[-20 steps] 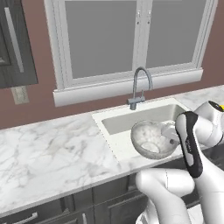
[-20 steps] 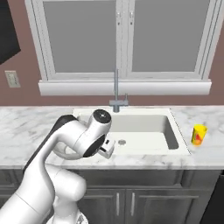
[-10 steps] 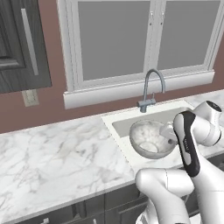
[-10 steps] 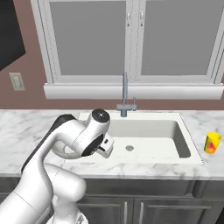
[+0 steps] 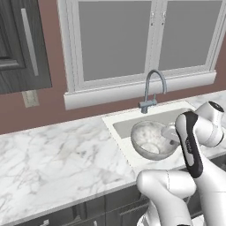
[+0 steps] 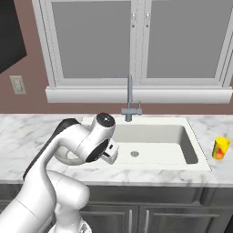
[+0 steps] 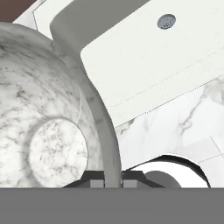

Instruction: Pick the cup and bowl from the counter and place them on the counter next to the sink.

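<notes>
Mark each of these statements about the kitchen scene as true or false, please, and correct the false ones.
1. The gripper is closed on the rim of the bowl. True.
2. The cup stands inside the sink. False: it stands on the counter, to the right of the sink in the right base view.
3. The bowl is held up near the front of the sink. True.
4. The faucet stands at the front edge of the sink, nearest the robot. False: it stands at the back edge, below the window.
5. The cup is blue. False: it is yellow with a red-orange mark.
</notes>
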You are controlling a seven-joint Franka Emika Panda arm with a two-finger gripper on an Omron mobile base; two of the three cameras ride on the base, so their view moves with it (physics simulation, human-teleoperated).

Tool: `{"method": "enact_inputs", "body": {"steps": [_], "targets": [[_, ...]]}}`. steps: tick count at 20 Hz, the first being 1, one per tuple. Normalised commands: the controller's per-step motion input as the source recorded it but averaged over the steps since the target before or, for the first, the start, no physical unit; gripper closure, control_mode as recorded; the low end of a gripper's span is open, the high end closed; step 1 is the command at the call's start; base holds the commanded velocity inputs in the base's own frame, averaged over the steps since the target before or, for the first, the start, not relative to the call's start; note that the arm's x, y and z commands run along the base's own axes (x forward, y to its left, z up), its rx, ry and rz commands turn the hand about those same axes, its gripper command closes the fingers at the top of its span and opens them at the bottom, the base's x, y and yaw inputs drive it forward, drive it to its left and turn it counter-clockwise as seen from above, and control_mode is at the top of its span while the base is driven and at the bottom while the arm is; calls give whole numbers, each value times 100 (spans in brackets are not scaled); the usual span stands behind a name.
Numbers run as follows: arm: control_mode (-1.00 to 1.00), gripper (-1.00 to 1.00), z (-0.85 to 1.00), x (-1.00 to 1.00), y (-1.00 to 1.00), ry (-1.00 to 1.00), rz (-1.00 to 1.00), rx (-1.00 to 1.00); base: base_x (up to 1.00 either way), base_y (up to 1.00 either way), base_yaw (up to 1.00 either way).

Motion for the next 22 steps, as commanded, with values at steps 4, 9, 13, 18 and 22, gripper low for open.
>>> {"method": "enact_inputs", "body": {"steps": [4, 9, 13, 18, 22], "targets": [[-100, 100, -1, 0, 1, 0, 0, 0, 0, 0, 0], [-100, 100, -44, 20, 24, 0, 0, 7, 0, 0, 0], [-100, 100, -15, 38, 41, 6, 0, 2, 0, 0, 0], [-100, 100, 0, 43, 43, 11, 3, -1, 0, 0, 0], [-100, 100, 0, 76, 48, 22, 3, -2, 0, 0, 0]]}}
